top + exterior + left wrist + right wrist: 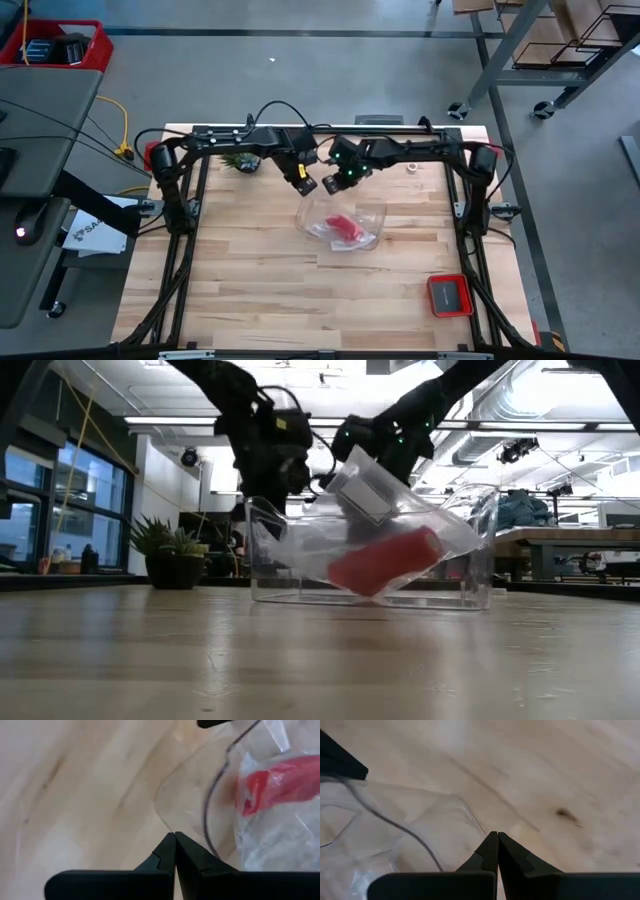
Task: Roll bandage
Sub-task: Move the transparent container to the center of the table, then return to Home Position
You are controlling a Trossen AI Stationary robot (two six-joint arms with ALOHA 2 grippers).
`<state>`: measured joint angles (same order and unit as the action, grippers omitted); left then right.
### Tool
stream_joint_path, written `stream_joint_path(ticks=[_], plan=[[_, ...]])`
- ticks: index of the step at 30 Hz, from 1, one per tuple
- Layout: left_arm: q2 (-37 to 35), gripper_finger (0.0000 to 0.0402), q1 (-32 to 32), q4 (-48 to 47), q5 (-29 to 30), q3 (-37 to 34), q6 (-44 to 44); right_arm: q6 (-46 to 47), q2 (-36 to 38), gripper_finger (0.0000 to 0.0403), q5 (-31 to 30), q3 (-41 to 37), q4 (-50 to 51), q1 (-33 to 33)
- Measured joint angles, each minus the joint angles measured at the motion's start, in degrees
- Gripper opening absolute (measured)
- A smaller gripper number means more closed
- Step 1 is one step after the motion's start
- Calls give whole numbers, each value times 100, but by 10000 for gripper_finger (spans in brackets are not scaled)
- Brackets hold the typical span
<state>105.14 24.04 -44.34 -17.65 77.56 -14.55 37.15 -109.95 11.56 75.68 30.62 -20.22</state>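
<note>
Left gripper [175,837]: we see both dark fingers pressed tip to tip, holding nothing, just outside the rim of the clear plastic box that holds the crinkly plastic bag [200,785]. In the high view this gripper [304,184] sits just above the bag's upper left corner.

Right gripper [496,837]: fingers likewise pressed together, empty, just beside the same box. From above, the gripper [334,183] hangs just beside the left one, by the box's upper edge.

Bright red soft fabric bandage [345,228]: we note it as a stubby roll lying inside the bag [342,224], mid-table, slightly right of centre. In the low view the bandage [385,562] lies tilted, one end resting low and the other raised, and its long axis slopes. From above, the axis runs diagonally across the light wooden plank table [250,290].

Outward: small red square tray with dark centre [450,294] near the right front corner, well apart from the bag. Small green potted plant [172,555] stands at the far left.
</note>
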Motion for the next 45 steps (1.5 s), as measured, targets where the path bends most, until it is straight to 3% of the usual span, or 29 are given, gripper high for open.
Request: stream_joint_path(ticks=[13, 25, 30, 34, 38, 45], plan=[[-1176, 0, -791, -1024, 76, -2, 115, -471, 159, 0, 198, 0, -845, 724], [-3013, 0, -1320, -889, 1273, 0, -149, -460, 159, 0, 159, 0, -1708, 965], [-3737, 0, -1668, -254, 1717, -72, -288, -918, 582, 0, -172, -9, -1750, 917], [-4491, 0, -1940, 1441, 2043, -1056, -586, -1203, 1249, 0, -476, 0, -1619, 902], [-5242, 0, -2114, 3060, 2259, -2635, -1158, -1395, 2001, 0, -519, -4, -1219, 1037], [-5656, 0, -2325, 5373, 2373, -4928, -1675, -1251, 3355, 0, -846, -626, -929, 1324]])
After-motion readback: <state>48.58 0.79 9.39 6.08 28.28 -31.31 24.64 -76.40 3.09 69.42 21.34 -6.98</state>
